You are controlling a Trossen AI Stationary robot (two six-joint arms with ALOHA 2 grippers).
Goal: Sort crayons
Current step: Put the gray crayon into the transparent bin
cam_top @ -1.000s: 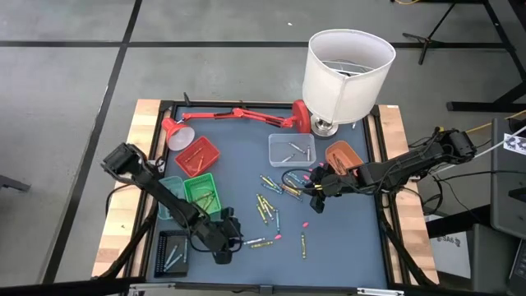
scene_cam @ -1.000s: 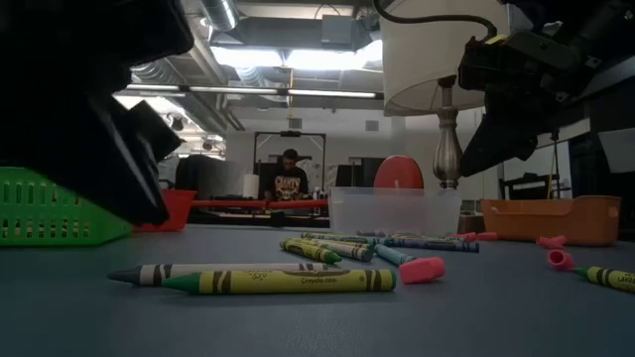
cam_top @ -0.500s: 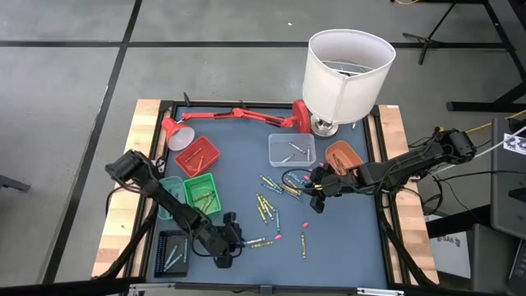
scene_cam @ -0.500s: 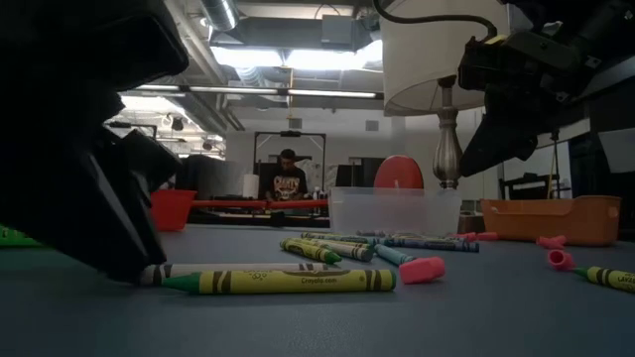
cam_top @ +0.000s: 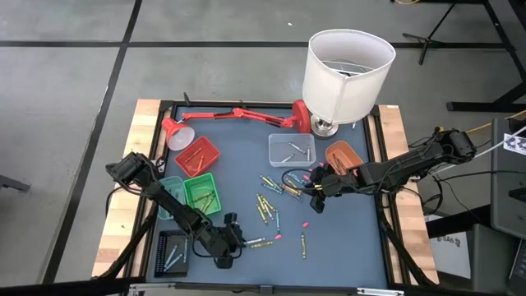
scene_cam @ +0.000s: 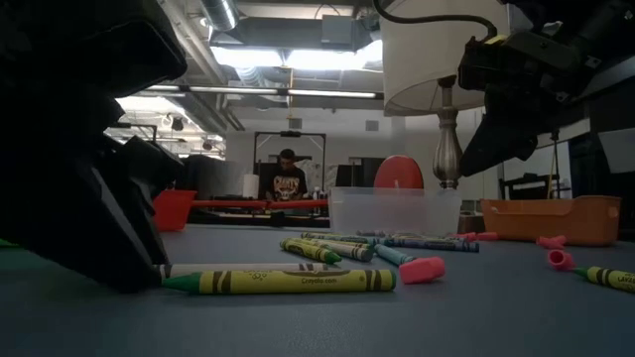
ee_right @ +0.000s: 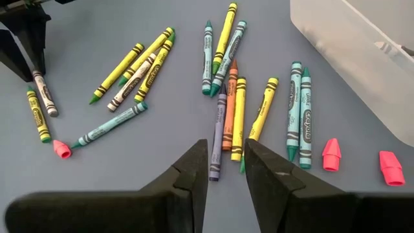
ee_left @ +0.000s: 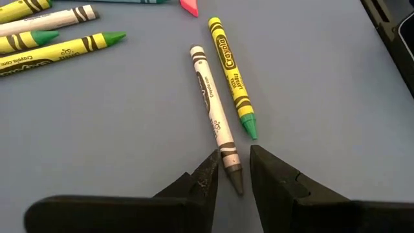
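We see the left end effector (ee_left: 231,169), fingers apart, straddling the tip of a grey paper-wrapped crayon (ee_left: 213,110) (a yellow-wrapped green crayon (ee_left: 232,76) beside it); the right end effector (ee_right: 226,163) hovers parted above the blue counter (ee_right: 97,168).

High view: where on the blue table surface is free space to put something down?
Free: the strip between the red desk lamp and the clear bin, and the corner below the right gripper. Crowded: the middle, with loose crayons, and the trays by the left gripper.
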